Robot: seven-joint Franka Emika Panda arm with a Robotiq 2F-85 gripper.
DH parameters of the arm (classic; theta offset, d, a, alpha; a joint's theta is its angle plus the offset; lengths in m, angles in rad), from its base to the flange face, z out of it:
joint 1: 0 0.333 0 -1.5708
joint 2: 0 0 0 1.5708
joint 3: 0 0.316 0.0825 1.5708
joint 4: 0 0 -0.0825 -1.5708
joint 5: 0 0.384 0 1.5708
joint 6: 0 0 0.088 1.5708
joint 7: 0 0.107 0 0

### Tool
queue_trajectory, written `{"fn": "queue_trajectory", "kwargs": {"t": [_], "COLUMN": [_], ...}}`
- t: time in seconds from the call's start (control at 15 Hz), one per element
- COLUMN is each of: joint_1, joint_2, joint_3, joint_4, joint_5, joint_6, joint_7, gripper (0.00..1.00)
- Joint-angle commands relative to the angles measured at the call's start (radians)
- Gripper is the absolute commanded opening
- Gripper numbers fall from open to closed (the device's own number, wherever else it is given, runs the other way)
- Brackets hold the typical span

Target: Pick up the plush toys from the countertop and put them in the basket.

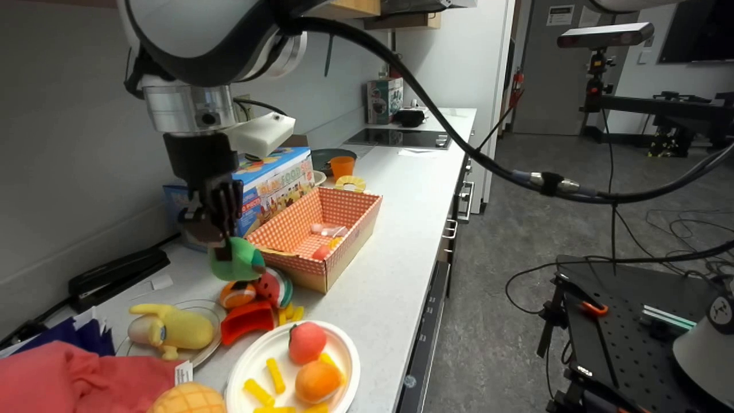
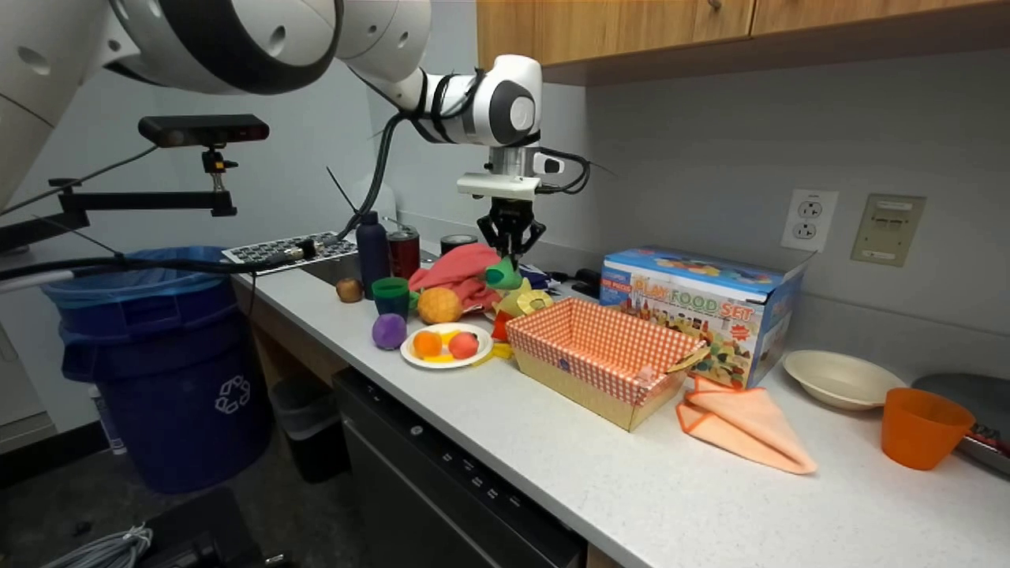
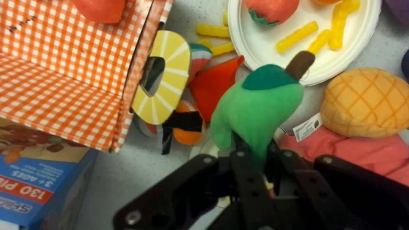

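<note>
Green plush toy, wrist view: we have it pinched in end effector, jaws nearly together on its narrow end, over counter, outside basket. Red item lies inside basket, likely plush.

In exterior view: basket also holds pale piece; we judge task part done. Remaining: watermelon-like toy, banded orange toy just beside basket; strawberry-like toy, plain orange toy on plate.

In exterior view: pineapple-like toy, purple toy also outside. We can't tell which count as plush.
</note>
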Motion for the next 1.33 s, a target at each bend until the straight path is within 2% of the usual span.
{"fn": "queue_trajectory", "kwargs": {"t": [0.0, 0.33, 0.53, 0.8, 1.0, 1.13, 1.27], "joint_1": [-0.019, -0.046, -0.086, -0.132, -0.130, -0.116, -0.125], "joint_2": [-0.063, -0.080, -0.115, -0.222, -0.273, -0.286, -0.275], "joint_3": [-0.055, -0.113, -0.110, -0.060, -0.076, -0.107, -0.126], "joint_4": [-0.054, -0.116, -0.169, -0.269, -0.315, -0.336, -0.344], "joint_5": [-0.021, -0.034, 0.002, 0.096, 0.085, 0.024, 0.010], "joint_6": [0.034, 0.075, 0.084, -0.033, -0.114, -0.117, -0.093], "joint_7": [0.042, 0.089, 0.066, -0.035, -0.035, 0.027, 0.053], "gripper": [0.04, 0.04, 0.04, 0.04, 0.04, 0.04, 0.04]}}
